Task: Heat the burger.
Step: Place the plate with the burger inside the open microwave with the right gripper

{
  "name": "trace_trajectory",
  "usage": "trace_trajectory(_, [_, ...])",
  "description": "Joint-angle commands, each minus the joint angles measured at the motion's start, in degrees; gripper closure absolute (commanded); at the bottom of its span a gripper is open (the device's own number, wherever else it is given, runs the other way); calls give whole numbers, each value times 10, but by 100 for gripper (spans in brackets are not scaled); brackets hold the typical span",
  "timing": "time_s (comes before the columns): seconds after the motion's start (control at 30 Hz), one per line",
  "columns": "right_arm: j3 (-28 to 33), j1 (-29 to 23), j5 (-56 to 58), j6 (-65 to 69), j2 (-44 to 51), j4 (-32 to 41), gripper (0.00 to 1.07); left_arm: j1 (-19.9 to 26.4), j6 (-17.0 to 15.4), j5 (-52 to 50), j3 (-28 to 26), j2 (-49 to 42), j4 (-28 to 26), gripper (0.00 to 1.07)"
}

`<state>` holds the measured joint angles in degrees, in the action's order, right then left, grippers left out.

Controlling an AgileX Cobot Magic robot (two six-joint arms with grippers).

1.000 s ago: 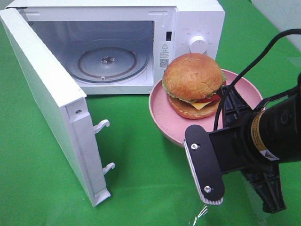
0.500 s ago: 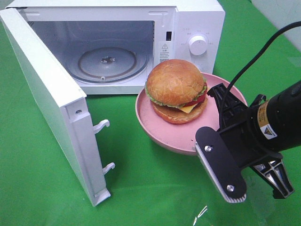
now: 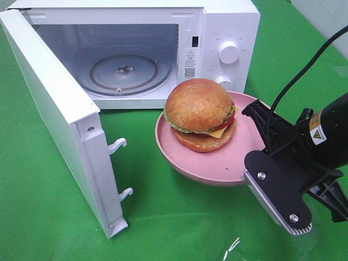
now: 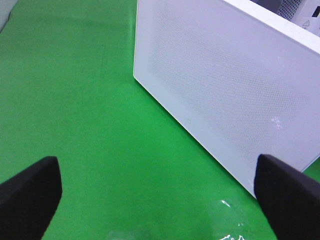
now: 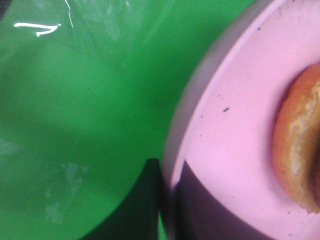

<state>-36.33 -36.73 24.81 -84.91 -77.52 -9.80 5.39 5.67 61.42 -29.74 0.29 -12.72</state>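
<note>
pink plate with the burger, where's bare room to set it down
Bare: the glass turntable inside the open microwave, and the green cloth between the microwave door and the pink plate carrying the burger. Crowded: the plate's right side, where the right pincer clamps its rim.

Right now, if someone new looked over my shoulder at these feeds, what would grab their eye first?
The burger sits on a pink plate just in front of the white microwave, with the right pincer shut on the plate's right rim. Next comes the microwave's door, swung wide open on the left, with the glass turntable bare inside.
</note>
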Motion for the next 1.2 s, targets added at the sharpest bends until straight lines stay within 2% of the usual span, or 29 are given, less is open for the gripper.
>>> trace_trajectory(0.03, [-2,-18,-34,5,6,-25,107,2,-1,-5,2,-1,-4,10])
trace_trajectory(0.13, [-3,-26,-37,5,5,-25,107,2,-1,-5,2,-1,-4,10])
trace_trajectory(0.6, [-104,-29,-39,5,-84,-5,107,2,-1,-5,2,-1,-4,10])
trace_trajectory(0.93, [-149,-56,-69,7,-136,-5,107,2,-1,-5,2,-1,-4,10])
trace_trajectory(1.2, [-192,-56,-81,11,-178,-3,107,2,-1,-5,2,-1,-4,10])
